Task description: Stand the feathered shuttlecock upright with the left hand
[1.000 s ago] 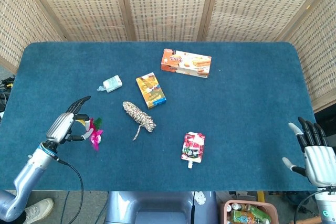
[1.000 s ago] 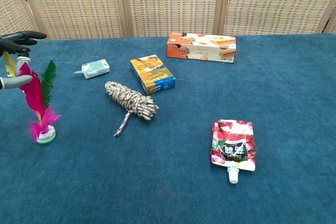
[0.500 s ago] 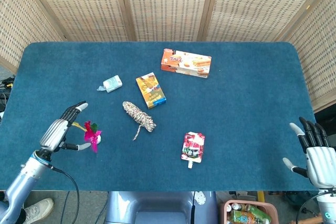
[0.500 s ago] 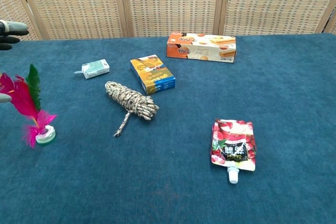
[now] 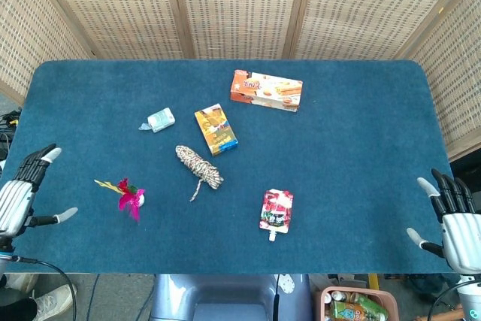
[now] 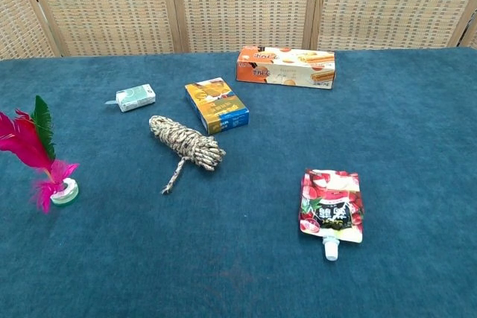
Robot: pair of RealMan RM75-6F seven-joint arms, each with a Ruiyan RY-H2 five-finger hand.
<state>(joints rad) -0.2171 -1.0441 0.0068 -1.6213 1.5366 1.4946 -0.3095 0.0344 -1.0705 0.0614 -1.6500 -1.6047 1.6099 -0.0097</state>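
Note:
The feathered shuttlecock (image 6: pixel 43 154) stands on its white-and-green base at the table's left side, its pink and green feathers leaning left; the head view shows the shuttlecock (image 5: pixel 128 195) from above. My left hand (image 5: pixel 21 195) is at the table's left edge, well apart from it, fingers spread and holding nothing. My right hand (image 5: pixel 454 217) hangs off the front right corner, fingers spread, empty. Neither hand shows in the chest view.
A coiled rope (image 5: pixel 198 166) lies right of the shuttlecock. Behind it are a yellow box (image 5: pixel 216 128) and a small pale packet (image 5: pixel 160 119). An orange biscuit box (image 5: pixel 266 90) sits at the back, a red drink pouch (image 5: pixel 276 211) near the front.
My left hand let go of the shuttlecock and drew back left to the table edge, out of the chest view. The shuttlecock stays standing, feathers leaning further left.

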